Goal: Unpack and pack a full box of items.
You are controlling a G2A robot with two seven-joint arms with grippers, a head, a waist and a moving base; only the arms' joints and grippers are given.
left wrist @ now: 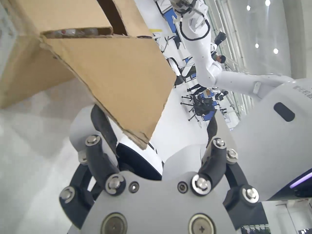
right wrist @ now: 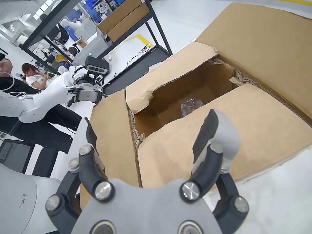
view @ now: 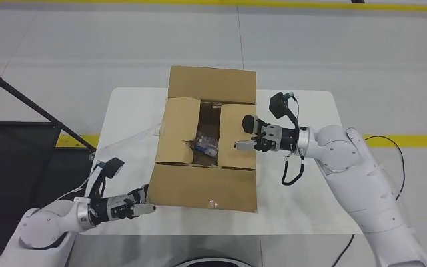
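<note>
Straddling box flap corner, left tool spread; right tool likewise spread.

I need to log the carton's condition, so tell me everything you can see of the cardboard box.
The cardboard box is brown corrugated board, standing on the white table. Its far flap lies folded back; the two side flaps lean inward, leaving a gap where a clear plastic bottle shows inside. Flap edges are torn and ragged. The open left gripper straddles its near left corner; the open right gripper sits at the right-hand flap.
</note>
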